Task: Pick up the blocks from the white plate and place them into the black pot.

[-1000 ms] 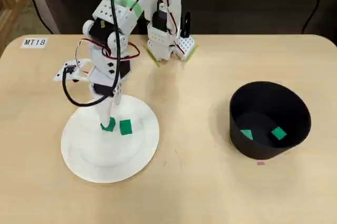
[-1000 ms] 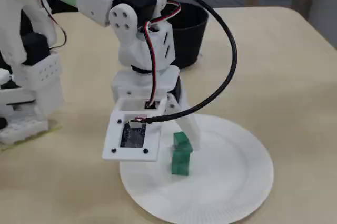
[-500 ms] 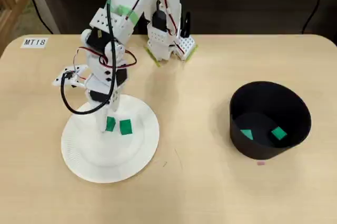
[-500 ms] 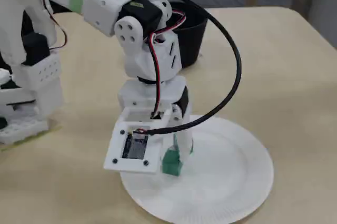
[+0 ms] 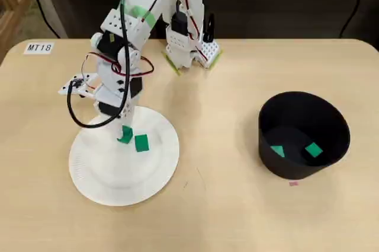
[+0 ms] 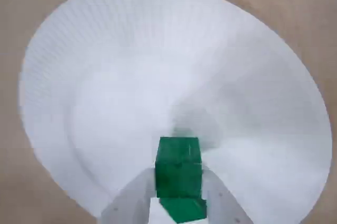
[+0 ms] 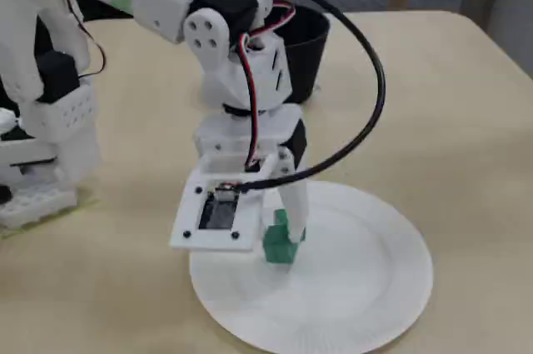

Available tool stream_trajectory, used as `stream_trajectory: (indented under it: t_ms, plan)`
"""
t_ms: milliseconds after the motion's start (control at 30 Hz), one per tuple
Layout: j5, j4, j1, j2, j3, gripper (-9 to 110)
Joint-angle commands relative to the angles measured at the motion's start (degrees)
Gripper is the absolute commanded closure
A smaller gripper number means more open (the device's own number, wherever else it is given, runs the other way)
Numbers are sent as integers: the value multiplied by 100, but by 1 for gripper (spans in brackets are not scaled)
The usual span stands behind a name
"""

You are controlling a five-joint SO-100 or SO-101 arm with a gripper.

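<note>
A green block was seen clamped between the two white fingers of the end effector, which was closed on it above the white plate. In the wrist view a second green shape showed directly beneath the held block at the 6 o'clock edge of the frame; whether it was another face or something else could not be told. In the overhead view a loose block lay on the plate just beside the end effector, at about 4 o'clock from it. Two further blocks lay inside the black pot, well apart at 3 o'clock on the worktop. A white label reading "MT18" was fixed at the worktop's 10 o'clock corner.
</note>
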Motion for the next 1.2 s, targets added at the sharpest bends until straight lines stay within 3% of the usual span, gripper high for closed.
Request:
stream_trajectory:
  t_ms: [0,267,600,933,1167]
  plan:
    - [193,-9,-123,668,-352,104]
    - [1230,79,-1283,2136,-378,104]
    - [2821,158,-4614,3103,-475,104]
    - [1942,-510,-6671,2698,-404,104]
    - [1468,-1143,-7093,1819,-457,104]
